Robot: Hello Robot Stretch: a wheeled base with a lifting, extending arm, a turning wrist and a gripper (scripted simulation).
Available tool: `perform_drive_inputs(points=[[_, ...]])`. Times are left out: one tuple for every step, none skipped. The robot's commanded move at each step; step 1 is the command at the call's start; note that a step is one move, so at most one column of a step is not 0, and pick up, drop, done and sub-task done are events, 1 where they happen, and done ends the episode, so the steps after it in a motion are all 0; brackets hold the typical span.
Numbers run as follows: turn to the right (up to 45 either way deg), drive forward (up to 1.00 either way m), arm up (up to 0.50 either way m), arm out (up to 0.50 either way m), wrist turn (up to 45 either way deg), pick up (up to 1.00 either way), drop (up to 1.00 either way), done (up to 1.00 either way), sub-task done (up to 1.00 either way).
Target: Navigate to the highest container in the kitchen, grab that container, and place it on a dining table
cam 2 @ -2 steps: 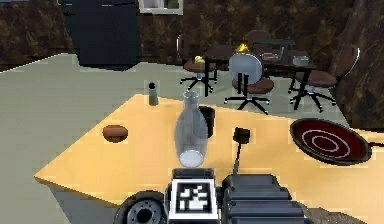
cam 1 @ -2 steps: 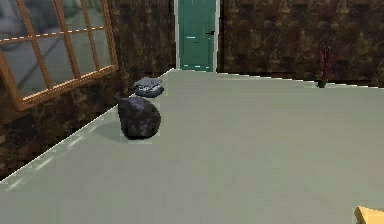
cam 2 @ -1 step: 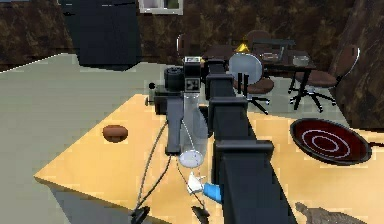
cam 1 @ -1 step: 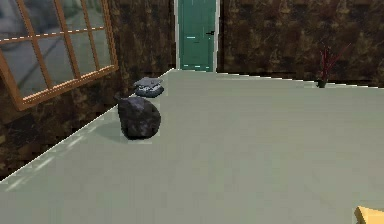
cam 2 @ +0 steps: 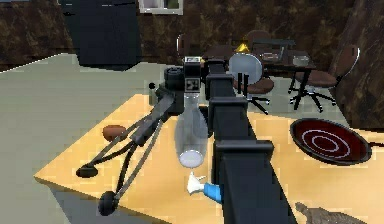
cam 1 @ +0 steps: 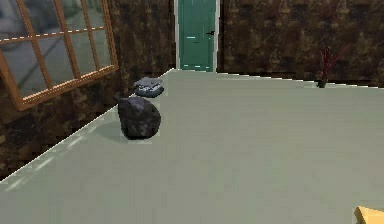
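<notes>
Gripper (cam 2: 97,187) is set over a light wooden dining table (cam 2: 155,200). Only bare tabletop is seen behind the finger ends, so nothing is held; the fingers are spread open. A clear, pale, bottle-shaped container (cam 2: 190,135) appears to rest on the table, just beside the dark square arm bar (cam 2: 240,160) and away from the fingers. Placement is therefore judged done. A small reddish-brown potato (cam 2: 113,130) sits near the fingers and could be knocked on withdrawal.
</notes>
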Motion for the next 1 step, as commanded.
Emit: perform_drive_inputs(points=[[0.0, 0.00, 0.00, 0.00, 45.0, 0.00, 0.00, 0.00, 0.00]])
